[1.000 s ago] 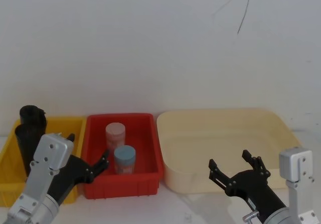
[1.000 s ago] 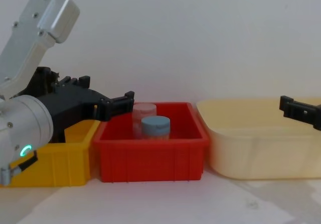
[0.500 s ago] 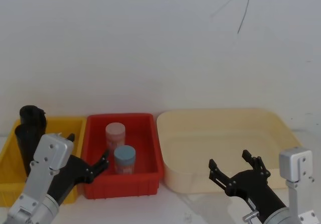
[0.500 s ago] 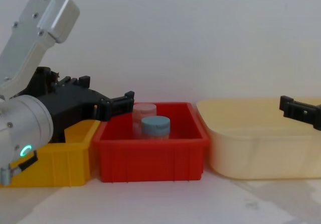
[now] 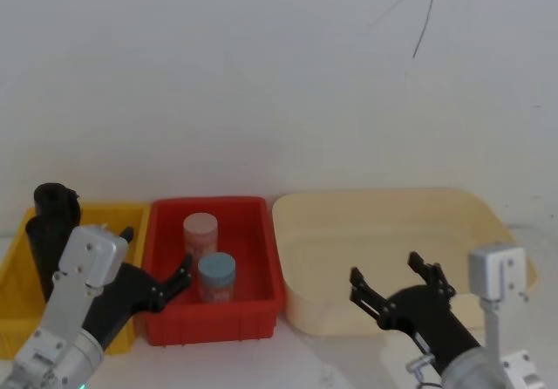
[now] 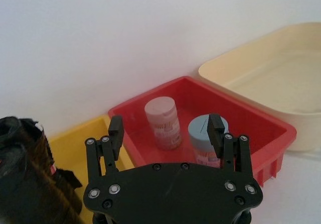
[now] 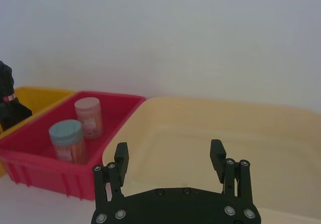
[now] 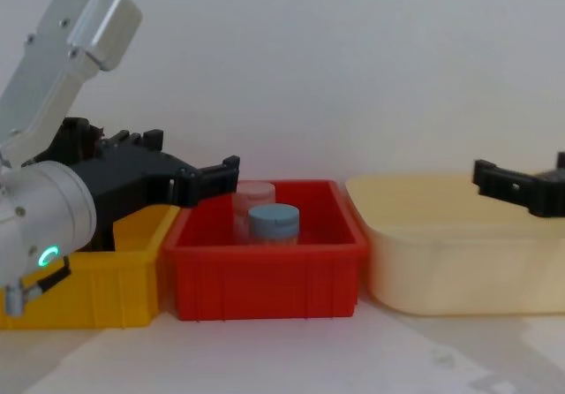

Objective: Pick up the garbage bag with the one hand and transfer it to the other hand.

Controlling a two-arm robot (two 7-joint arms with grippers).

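The garbage bag (image 5: 41,254), a glossy black roll, stands upright at the left end of the yellow bin (image 5: 13,306). A second black roll (image 5: 57,202) stands just behind it. My left gripper (image 5: 155,251), on the green-ringed arm, hovers open and empty to the right of the rolls, over the seam between the yellow and red bins. It also appears as the left gripper (image 6: 166,123) and the left gripper (image 8: 190,151). My right gripper (image 5: 384,268) hangs open and empty before the cream tub; it is the right gripper (image 7: 169,149) in its wrist view.
A red bin (image 5: 261,306) in the middle holds a pink-lidded jar (image 5: 200,235) and a blue-lidded jar (image 5: 216,276). A large cream tub (image 5: 488,223) stands at the right. A white wall rises close behind the bins. Bare tabletop lies in front.
My right gripper has shifted left and slightly forward, toward the front of the cream tub. The left gripper has barely moved. The rolls and jars stand as before.
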